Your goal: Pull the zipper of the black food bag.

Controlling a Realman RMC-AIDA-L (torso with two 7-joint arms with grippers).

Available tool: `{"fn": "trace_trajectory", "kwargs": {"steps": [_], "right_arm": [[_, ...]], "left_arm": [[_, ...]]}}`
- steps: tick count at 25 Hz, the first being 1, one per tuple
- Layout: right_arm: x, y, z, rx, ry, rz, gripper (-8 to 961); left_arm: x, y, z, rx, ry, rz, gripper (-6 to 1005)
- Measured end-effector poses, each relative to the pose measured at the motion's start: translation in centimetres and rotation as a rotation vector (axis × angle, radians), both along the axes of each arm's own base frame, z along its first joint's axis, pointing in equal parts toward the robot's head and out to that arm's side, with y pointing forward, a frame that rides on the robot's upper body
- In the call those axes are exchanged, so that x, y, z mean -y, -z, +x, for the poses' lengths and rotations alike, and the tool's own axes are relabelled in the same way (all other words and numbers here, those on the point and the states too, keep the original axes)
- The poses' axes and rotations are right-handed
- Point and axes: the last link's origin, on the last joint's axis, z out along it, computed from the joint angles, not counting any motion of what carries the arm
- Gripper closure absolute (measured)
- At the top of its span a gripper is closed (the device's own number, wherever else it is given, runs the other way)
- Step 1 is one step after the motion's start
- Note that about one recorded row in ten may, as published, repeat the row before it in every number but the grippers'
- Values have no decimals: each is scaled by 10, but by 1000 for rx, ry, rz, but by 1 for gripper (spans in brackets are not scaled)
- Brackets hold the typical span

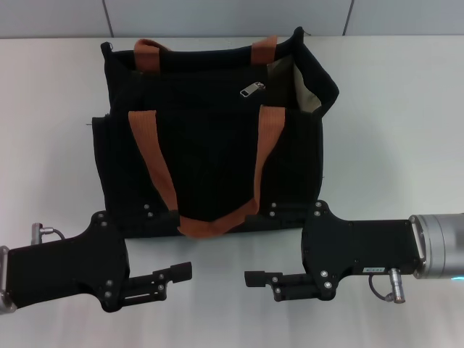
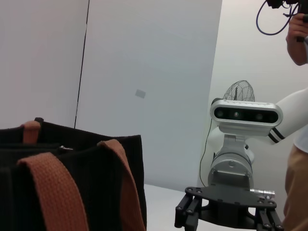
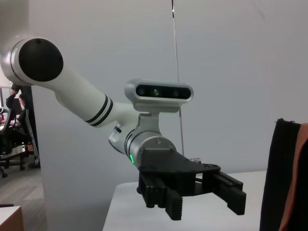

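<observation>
The black food bag [image 1: 210, 138] stands on the white table, one of its two rust-orange handles [image 1: 148, 141] draped over the near side. The silver zipper [image 1: 253, 89] lies on the bag's top, right of centre, and pale lining shows at the open right end. My left gripper [image 1: 185, 272] rests low at the near left, pointing right. The right gripper [image 1: 250, 278] faces it from the near right. Both sit in front of the bag, apart from it. The right wrist view shows the left gripper [image 3: 204, 207] open; the left wrist view shows the right gripper [image 2: 226, 222] open, beside the bag [image 2: 96, 183].
White table [image 1: 391, 145] extends on both sides of the bag, with a grey panelled wall behind. A person [image 2: 298, 33] stands behind my right arm. More people sit far off past the table edge [image 3: 19, 115].
</observation>
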Motion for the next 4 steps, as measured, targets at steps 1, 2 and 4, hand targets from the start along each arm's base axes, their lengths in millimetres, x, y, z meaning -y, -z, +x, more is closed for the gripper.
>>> {"fn": "trace_trajectory", "kwargs": {"steps": [1, 2, 4], "right_arm": [[0, 0, 0, 0, 0, 0, 243], [0, 0, 0, 0, 0, 1, 243], [0, 0, 0, 0, 0, 1, 243]], "left_arm": [[0, 1, 0, 2, -1, -2, 286], [0, 1, 0, 3, -2, -2, 286], [0, 1, 0, 3, -2, -2, 286]]}}
